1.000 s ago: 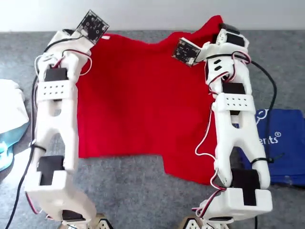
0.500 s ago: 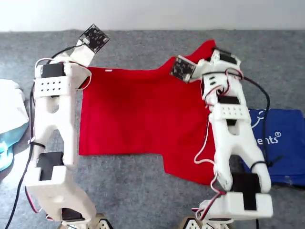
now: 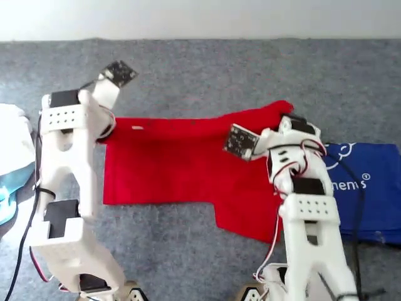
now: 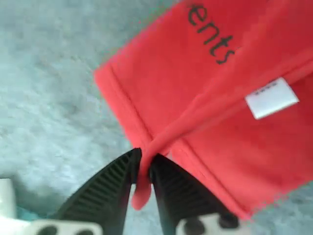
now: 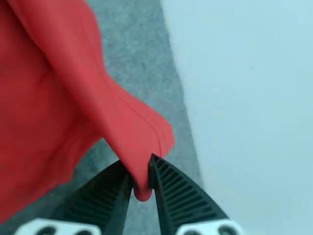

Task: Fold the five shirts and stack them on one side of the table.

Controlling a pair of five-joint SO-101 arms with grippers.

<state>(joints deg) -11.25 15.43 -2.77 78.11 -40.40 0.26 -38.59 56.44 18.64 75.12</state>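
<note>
Red fabric shirt (image 3: 182, 169) mid-table on grey felt-like table cover (image 3: 250, 69), far edge strung in a near-straight line between the two arms, near edge flat on the cover with a lower flap jutting toward the right arm's base. Left gripper (image 4: 142, 169): black ribbed jaws clenched on a bunched fold of hem at the shirt's far left corner, a red tip poking out past the fingertips; small white rectangular sewn label (image 4: 271, 98) and dark printed lettering close by on the cloth. Right gripper (image 5: 141, 178): black ribbed jaws pinched tight on the shirt's far right corner, seamed edge peaking out beyond the grip, rest of the cloth draped away to one side. Flat dark-blue shirt with white print (image 3: 369, 188) on the cover just beside the red shirt's right side, partly under the right arm. Crumpled white and pale-blue cloth (image 3: 12, 157) at the table's left edge, apart from the red shirt, beside the left arm
</note>
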